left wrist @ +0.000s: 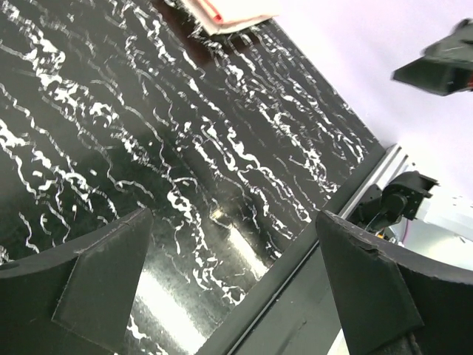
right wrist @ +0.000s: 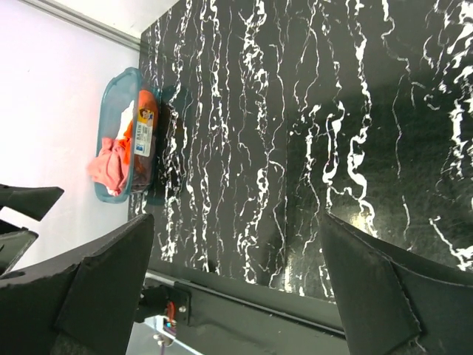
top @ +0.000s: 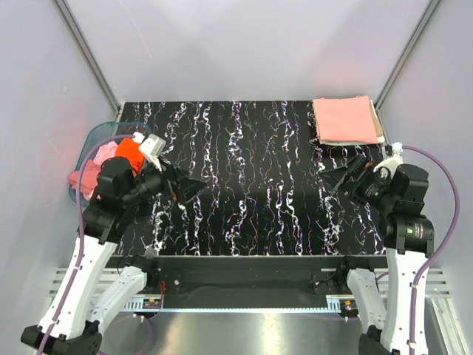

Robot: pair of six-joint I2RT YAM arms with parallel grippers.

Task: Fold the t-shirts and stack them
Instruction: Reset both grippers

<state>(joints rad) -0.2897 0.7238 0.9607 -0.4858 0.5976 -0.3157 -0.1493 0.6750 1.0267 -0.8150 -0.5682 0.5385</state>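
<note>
A folded salmon-pink t-shirt [top: 343,120] lies on top of a tan one [top: 380,127] as a stack at the far right corner of the table; the stack's edge shows in the left wrist view [left wrist: 230,12]. An orange t-shirt [top: 130,157] and a pink t-shirt [top: 90,174] lie crumpled in the teal basket [top: 92,140] at the left edge, which also shows in the right wrist view [right wrist: 111,103]. My left gripper [top: 192,183] is open and empty above the table, right of the basket. My right gripper [top: 336,177] is open and empty, below the stack.
The black marbled table [top: 251,170] lies between the two grippers. Light walls close the left, back and right sides. A metal rail [top: 244,303] runs along the near edge by the arm bases.
</note>
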